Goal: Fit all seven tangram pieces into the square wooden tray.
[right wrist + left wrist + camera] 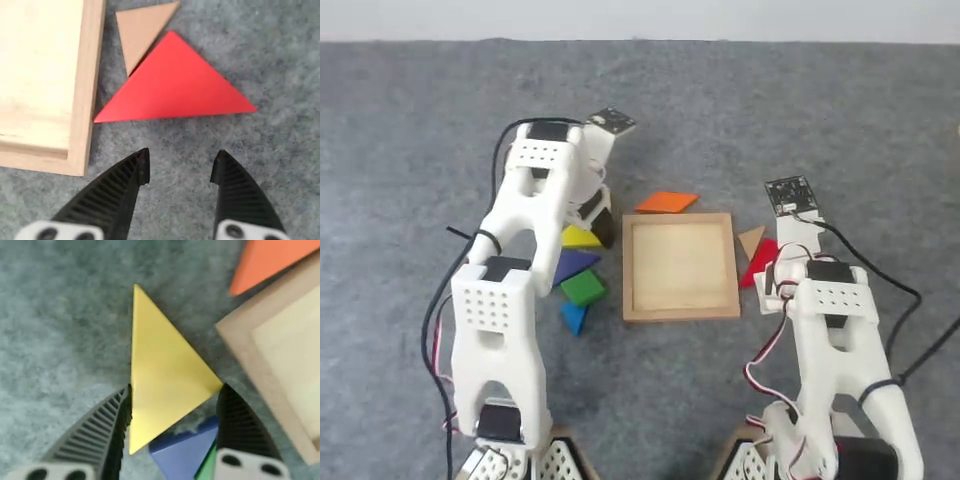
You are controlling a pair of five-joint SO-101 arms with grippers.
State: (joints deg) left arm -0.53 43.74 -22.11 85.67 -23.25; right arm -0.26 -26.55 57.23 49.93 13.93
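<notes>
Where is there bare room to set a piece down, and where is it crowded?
Bare: inside the wooden tray, the carpet in front of its near edge, and beyond the orange piece. Crowded: left of the tray, where the left gripper straddles the yellow triangle; right of it by the red triangle.

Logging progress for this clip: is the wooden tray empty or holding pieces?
Empty. The wooden tray shows bare wood inside; the yellow triangle and red triangle lie outside it.

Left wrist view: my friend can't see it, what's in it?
A yellow triangle lies on grey carpet between the left arm's open jaws. A blue piece and a green sliver lie near the jaws; an orange piece and the wooden tray corner lie beyond the triangle.
</notes>
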